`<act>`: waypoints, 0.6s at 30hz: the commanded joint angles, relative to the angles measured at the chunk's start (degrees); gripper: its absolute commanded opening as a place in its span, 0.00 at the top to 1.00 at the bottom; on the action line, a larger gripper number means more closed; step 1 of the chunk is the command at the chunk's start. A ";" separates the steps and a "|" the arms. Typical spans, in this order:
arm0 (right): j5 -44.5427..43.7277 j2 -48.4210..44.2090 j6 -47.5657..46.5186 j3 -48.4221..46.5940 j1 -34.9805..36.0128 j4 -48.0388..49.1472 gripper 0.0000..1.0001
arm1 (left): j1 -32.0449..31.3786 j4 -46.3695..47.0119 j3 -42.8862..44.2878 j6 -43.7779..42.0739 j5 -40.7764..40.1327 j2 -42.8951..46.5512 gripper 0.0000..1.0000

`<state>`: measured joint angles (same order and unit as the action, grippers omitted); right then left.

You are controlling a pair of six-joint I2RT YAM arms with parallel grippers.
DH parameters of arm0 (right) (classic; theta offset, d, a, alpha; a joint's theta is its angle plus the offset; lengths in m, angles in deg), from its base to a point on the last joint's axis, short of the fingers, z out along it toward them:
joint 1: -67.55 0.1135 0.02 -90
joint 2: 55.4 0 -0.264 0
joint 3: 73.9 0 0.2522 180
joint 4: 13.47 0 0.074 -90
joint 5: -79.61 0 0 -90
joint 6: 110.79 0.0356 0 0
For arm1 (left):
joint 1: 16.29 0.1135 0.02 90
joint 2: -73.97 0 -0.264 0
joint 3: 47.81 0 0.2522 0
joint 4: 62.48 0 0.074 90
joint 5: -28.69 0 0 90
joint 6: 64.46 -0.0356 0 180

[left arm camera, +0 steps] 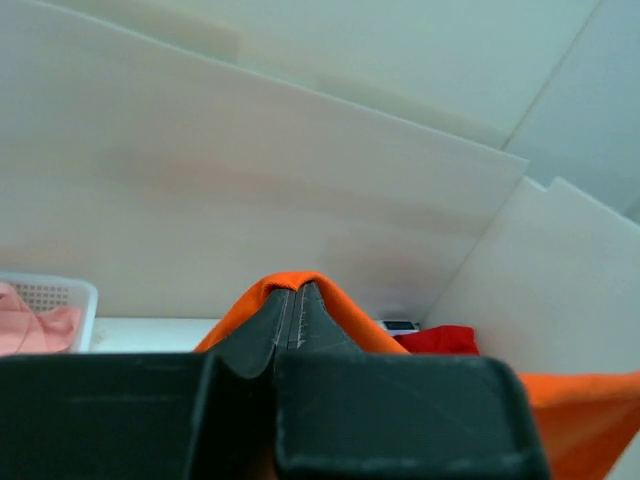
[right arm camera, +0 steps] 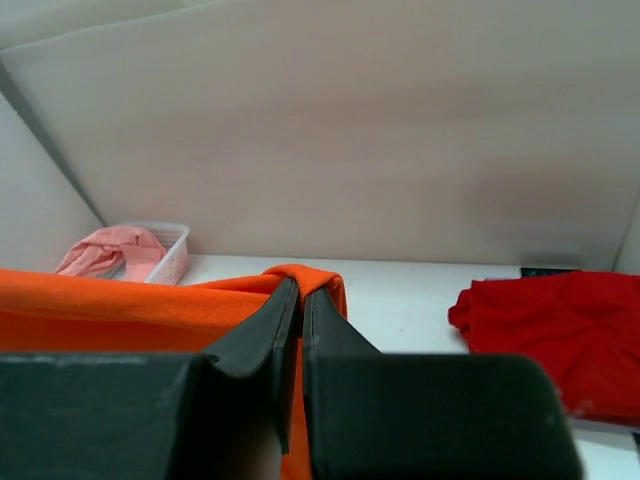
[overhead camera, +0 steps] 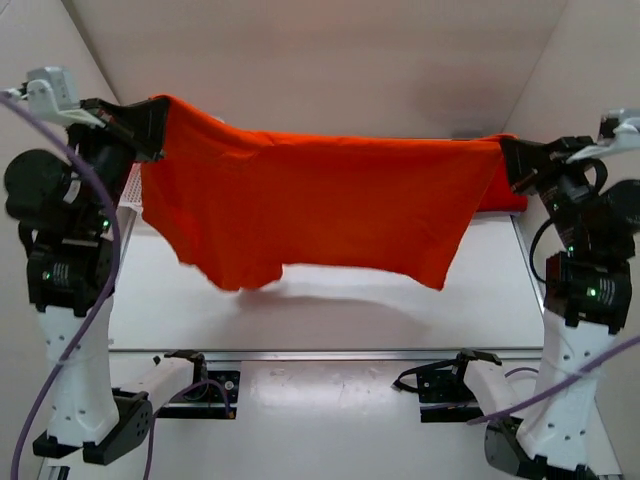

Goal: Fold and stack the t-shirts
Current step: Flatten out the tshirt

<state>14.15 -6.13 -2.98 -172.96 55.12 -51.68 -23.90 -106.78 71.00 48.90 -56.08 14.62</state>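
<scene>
over the white table (overhead camera: pixel 480 305) hangs an orange t-shirt (overhead camera: pixel 320 200).

- A white table (overhead camera: pixel 330 300) is shown.
- A red t-shirt (right arm camera: pixel 560 330) is laid crumpled at its far right corner.
- A mesh basket (right arm camera: pixel 172 256) is set at its far left corner.

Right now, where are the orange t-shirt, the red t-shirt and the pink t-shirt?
orange t-shirt (overhead camera: pixel 320 200), top external view, middle of the stretched cloth.
red t-shirt (right arm camera: pixel 550 325), right wrist view, centre of the cloth.
pink t-shirt (right arm camera: pixel 105 250), right wrist view, middle of the bunched cloth.
</scene>
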 commanded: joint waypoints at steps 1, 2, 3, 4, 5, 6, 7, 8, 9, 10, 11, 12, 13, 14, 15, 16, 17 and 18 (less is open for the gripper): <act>2.10 8.63 1.18 1.27 1.43 1.24 1.00 | 1.98 0.03 -2.82 -0.42 -0.76 -6.91 1.00; 2.01 10.99 0.83 1.27 2.57 1.94 1.00 | 2.60 1.44 -4.58 0.19 1.07 -8.92 1.00; 1.83 13.37 0.13 1.71 3.80 2.38 1.00 | 2.87 2.85 -6.51 0.90 2.66 -10.68 1.00; 1.48 16.61 -0.48 2.06 4.16 2.47 1.00 | 2.78 4.25 -7.66 1.16 4.15 -12.61 1.00; 1.83 17.51 -0.57 2.33 5.21 3.34 1.00 | 3.13 5.22 -8.37 1.52 5.04 -14.28 1.00; 1.83 20.83 -0.66 2.68 5.83 3.79 1.00 | 3.13 6.54 -9.59 1.87 5.92 -16.82 1.00; 1.57 23.64 -0.75 2.85 5.66 4.05 1.00 | 3.05 6.81 -9.17 1.78 6.54 -20.07 1.00; 2.27 25.15 -0.93 2.07 6.01 4.84 0.99 | 2.70 6.38 -7.17 1.26 6.37 -22.45 1.00; 2.62 28.13 -0.84 1.46 6.01 5.37 1.00 | 2.96 4.11 -2.79 0.12 5.76 -27.35 1.00; 2.36 31.29 -1.01 -0.55 6.62 5.46 1.00 | 3.05 3.05 -0.23 -0.93 6.80 -32.70 1.00; 2.36 33.15 -1.62 -1.70 6.54 5.03 1.00 | 3.74 0.51 5.54 -1.20 7.68 -35.37 1.00; 1.84 36.21 -2.67 -4.67 6.71 3.81 1.00 | 4.36 -1.60 11.25 -0.94 9.34 -40.27 1.00; 1.48 38.85 -3.64 -8.71 7.15 1.88 1.00 | 4.80 -3.36 17.58 -0.86 10.66 -44.14 1.00; 1.05 40.27 -4.00 -10.83 7.85 0.82 1.00 | 5.24 -4.16 20.51 -0.68 11.11 -45.57 1.00; 0.17 41.94 -4.87 -14.94 7.94 -0.76 1.00 | 5.59 -4.95 25.76 -0.59 11.37 -47.94 1.00; -0.71 43.43 -5.32 -18.81 8.29 -2.34 1.00 | 5.94 -5.05 29.47 0.19 11.55 -49.27 1.00; -1.06 43.97 -5.93 -20.59 8.38 -3.40 1.00 | 6.56 -4.18 29.77 0.72 11.55 -47.97 1.00; -1.42 45.37 -5.68 -24.35 8.03 -4.28 1.00 | 7.61 -1.39 28.12 2.03 11.81 -47.53 1.00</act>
<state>14.39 41.48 -6.07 -185.81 62.73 -56.59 -18.83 -111.31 92.90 49.27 -46.76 -41.12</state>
